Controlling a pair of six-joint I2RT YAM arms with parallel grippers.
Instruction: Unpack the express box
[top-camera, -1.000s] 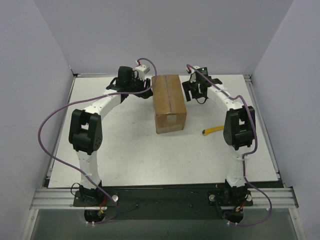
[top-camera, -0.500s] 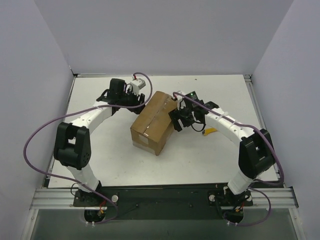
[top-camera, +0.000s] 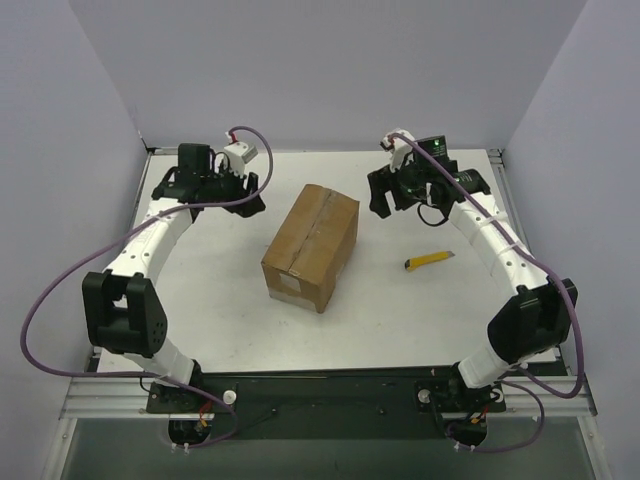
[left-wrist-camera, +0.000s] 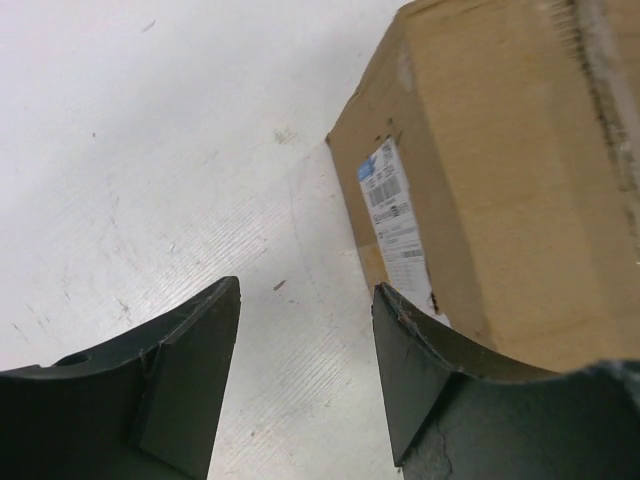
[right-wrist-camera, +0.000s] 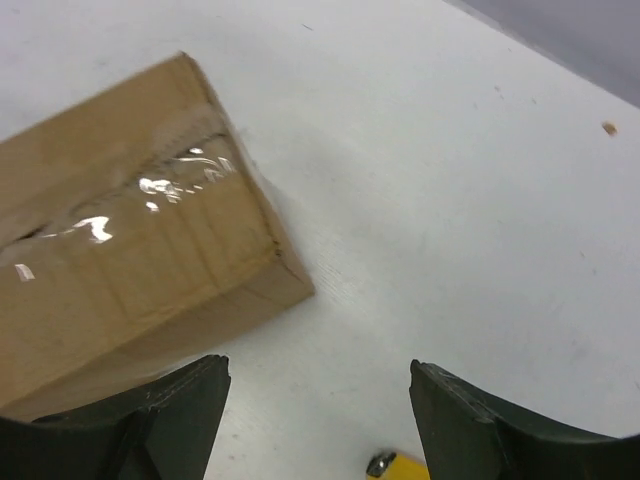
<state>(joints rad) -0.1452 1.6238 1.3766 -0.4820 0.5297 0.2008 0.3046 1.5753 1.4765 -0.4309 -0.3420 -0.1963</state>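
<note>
The express box (top-camera: 311, 246), a brown cardboard carton with a taped seam along its top, lies diagonally in the middle of the table. Its white label (left-wrist-camera: 394, 214) shows on the side facing my left gripper (left-wrist-camera: 306, 286), which is open over bare table just left of the box (left-wrist-camera: 500, 170). In the top view this left gripper (top-camera: 250, 190) hovers off the box's far left. My right gripper (top-camera: 383, 197) is open too, off the far right corner. From the right wrist, the open gripper (right-wrist-camera: 318, 365) looks down on table beside the box's corner (right-wrist-camera: 130, 250).
A small yellow utility knife (top-camera: 430, 262) lies on the white table (top-camera: 400, 310) to the right of the box; its tip (right-wrist-camera: 400, 466) shows at the bottom of the right wrist view. Grey walls enclose the table on three sides.
The box has been turned from straight to diagonal and shifted nearer. Both grippers, close against the box half a second ago, have drawn back outward to the far left and far right.
</note>
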